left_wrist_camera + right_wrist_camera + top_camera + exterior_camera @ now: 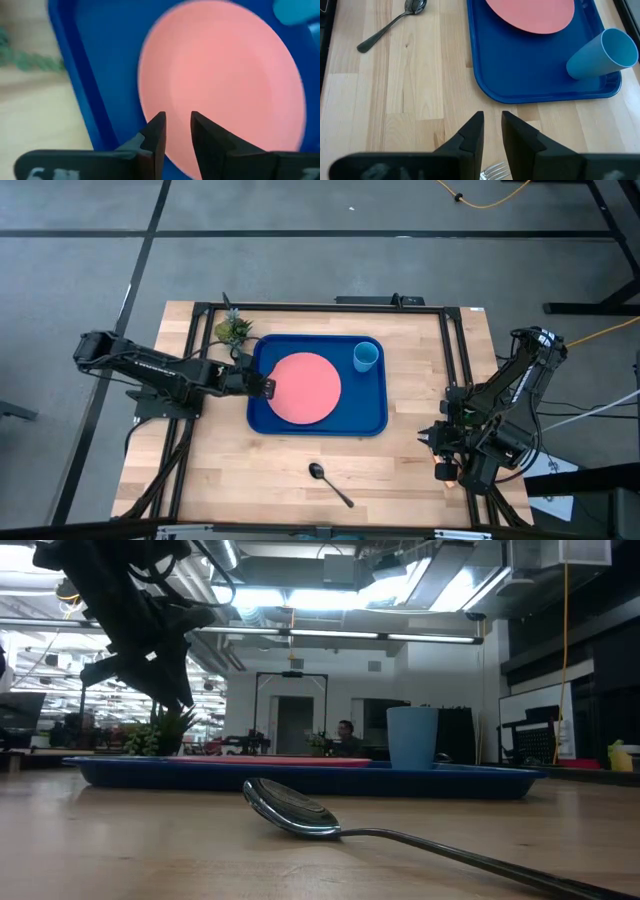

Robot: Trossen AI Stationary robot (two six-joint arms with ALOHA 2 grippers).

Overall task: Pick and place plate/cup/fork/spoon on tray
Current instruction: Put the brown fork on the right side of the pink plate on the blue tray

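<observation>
The deep-blue tray [262, 415] lies mid-table. The salmon-pink plate [305, 387] lies flat on it, and the light-blue cup [366, 356] stands upright in its far right corner. The silver spoon [330, 482] lies on the wood near the front edge, also in the low view [300, 812]. My left gripper [268, 388] hovers over the plate's left rim [150, 125], fingers a narrow gap apart, empty. My right gripper [493, 125] is at the table's right front, fingers a narrow gap apart. The fork's tines [492, 172] show below it, and its orange handle [447, 472] shows on the table.
A small green plant [232, 330] stands just beyond the tray's far left corner. Black frame rails [450, 350] run along the table's left, right and far sides. Bare wood lies between the tray and the spoon. A person shows far off in the room [345, 730].
</observation>
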